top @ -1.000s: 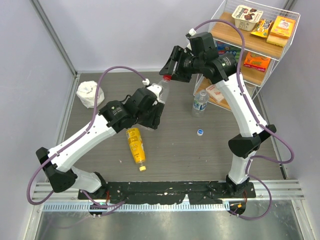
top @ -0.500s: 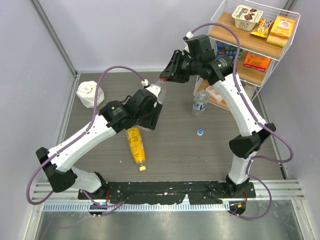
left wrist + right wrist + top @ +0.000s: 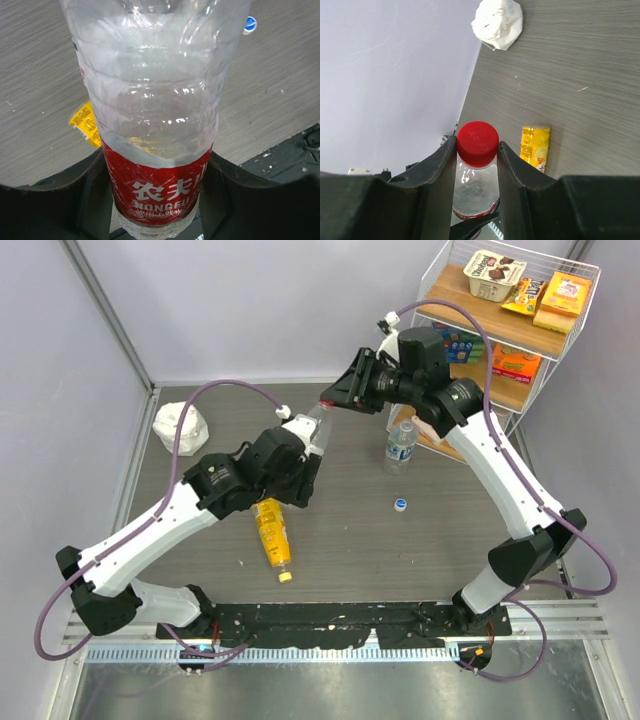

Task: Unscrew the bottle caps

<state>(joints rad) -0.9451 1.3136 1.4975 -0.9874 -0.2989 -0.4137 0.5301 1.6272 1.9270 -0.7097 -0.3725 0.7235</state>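
My left gripper [image 3: 300,455] is shut on the tall clear bottle [image 3: 157,100] at its red label [image 3: 157,187] and holds it tilted above the table. My right gripper [image 3: 477,145] is shut on the bottle's red cap [image 3: 478,142], which shows in the top view [image 3: 326,403] too. The yellow bottle [image 3: 272,530] lies on the table with its yellow cap [image 3: 285,577] still on its neck. The small clear bottle [image 3: 400,445] stands upright near the shelf. A pale blue-white cap [image 3: 400,504] lies on the table in front of it.
A crumpled white cloth [image 3: 180,427] lies at the back left of the table. A wire shelf [image 3: 520,320] with boxed snacks stands at the back right. Grey walls close the back and both sides.
My right gripper has turned about the red cap while staying on it, and the right arm's elbow has swung out to the right. The left arm has shifted slightly with the bottle.
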